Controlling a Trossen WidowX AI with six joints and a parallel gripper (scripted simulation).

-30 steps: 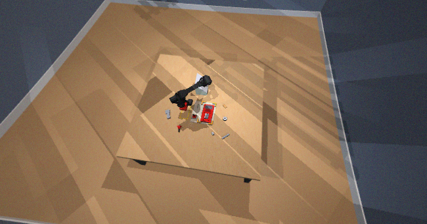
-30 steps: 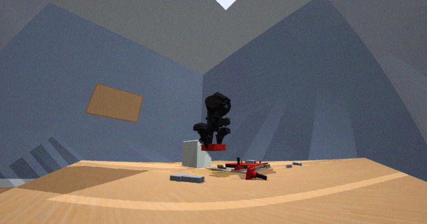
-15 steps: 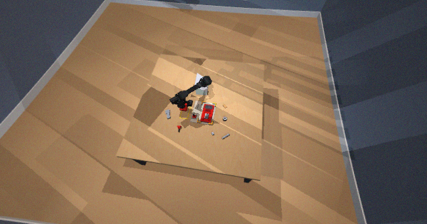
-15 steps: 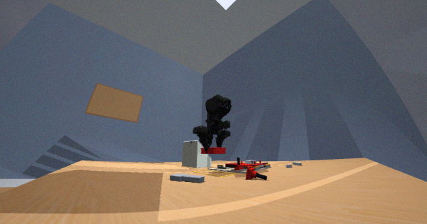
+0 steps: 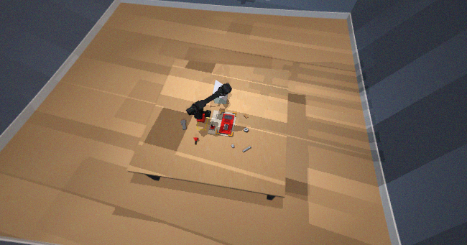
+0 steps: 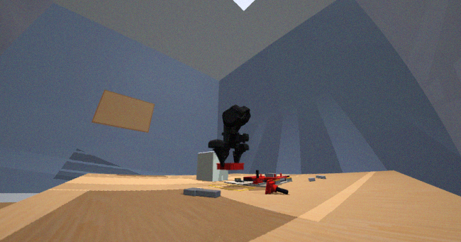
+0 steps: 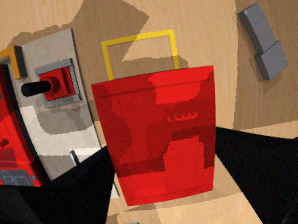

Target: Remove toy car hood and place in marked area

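My gripper (image 5: 201, 116) (image 6: 230, 164) (image 7: 161, 141) is shut on the red hood (image 5: 201, 120) (image 6: 231, 167) (image 7: 155, 112), a flat rectangular panel. It holds the hood about level above the table, with a finger at each long side. The marked area, a yellow outline (image 6: 242, 190) (image 7: 137, 38), lies on the table below. One end of it shows beyond the hood in the wrist view; the hood hides the rest. The red toy car (image 5: 226, 123) (image 7: 17, 150) stands beside it, without its hood, between orange-and-white corner pieces.
A pale board (image 7: 47, 130) beside the car bears a red block with a black lever (image 7: 61, 86). A red piece with a black shaft (image 5: 195, 139) (image 6: 270, 187), a grey hinged block (image 5: 184, 124) (image 6: 202, 192) (image 7: 262, 37), a wheel (image 5: 246, 131) and a pale wedge (image 6: 206, 167) stand around.
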